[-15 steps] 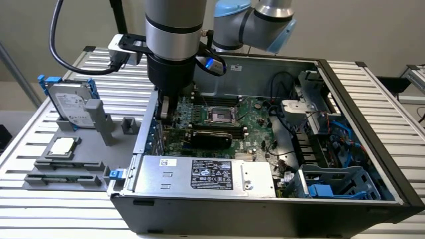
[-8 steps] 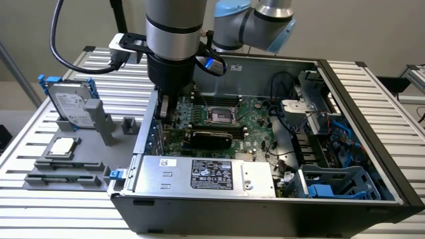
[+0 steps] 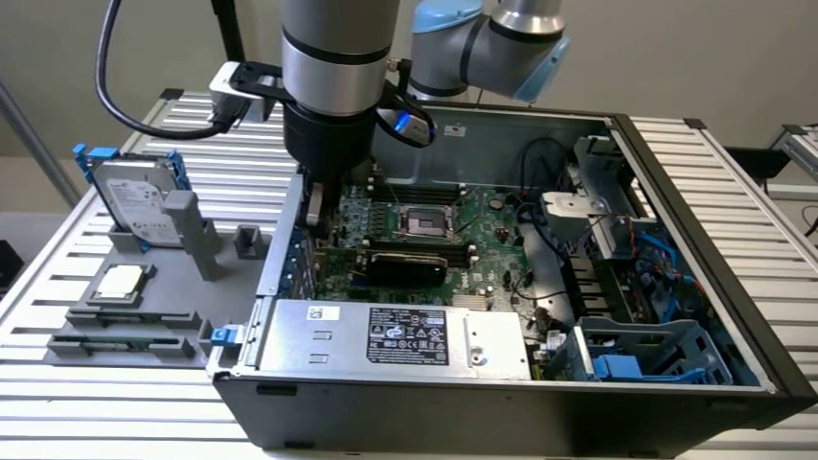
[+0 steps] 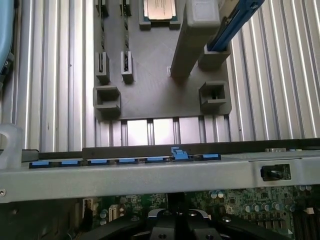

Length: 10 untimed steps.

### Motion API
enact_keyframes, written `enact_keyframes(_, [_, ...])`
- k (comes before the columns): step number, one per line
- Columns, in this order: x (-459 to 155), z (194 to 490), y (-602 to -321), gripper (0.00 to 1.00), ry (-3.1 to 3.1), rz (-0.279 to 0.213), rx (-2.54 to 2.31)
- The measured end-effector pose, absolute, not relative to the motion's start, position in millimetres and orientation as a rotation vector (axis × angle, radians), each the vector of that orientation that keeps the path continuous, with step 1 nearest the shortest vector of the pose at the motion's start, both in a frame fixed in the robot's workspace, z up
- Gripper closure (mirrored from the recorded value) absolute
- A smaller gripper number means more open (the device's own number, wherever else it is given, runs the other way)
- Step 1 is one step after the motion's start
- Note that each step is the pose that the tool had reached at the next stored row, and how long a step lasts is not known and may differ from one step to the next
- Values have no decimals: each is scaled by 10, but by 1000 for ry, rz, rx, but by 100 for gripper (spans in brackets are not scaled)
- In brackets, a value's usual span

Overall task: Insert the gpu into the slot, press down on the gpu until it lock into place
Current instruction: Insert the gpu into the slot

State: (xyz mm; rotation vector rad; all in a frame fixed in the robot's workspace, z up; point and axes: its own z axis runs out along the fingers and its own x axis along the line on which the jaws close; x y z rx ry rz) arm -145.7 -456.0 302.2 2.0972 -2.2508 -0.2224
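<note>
Slatted alu table (image 3: 715, 172): open PC case (image 3: 511, 412), grey parts fixture (image 3: 237, 287).

Slatted metal worktop (image 3: 90, 402) before a plain beige wall (image 3: 691, 57).
Even, soft light falls on its ribbed aluminium; another slatted metal bench (image 3: 798, 144) stands beyond its edge at the exterior view's right.

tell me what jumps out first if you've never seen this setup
The open computer case lying on the slatted table dominates, with the silver arm plunged into the green motherboard area on the exterior view's left. A silver labelled power supply sits along the case's near wall, and a grey tray outside, further left, holds a hard drive.
</note>
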Motion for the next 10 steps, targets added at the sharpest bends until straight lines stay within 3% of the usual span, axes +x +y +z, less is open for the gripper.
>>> enact_keyframes(10, [-1453, 3021, -4530, 89, -2270, -225, 2077])
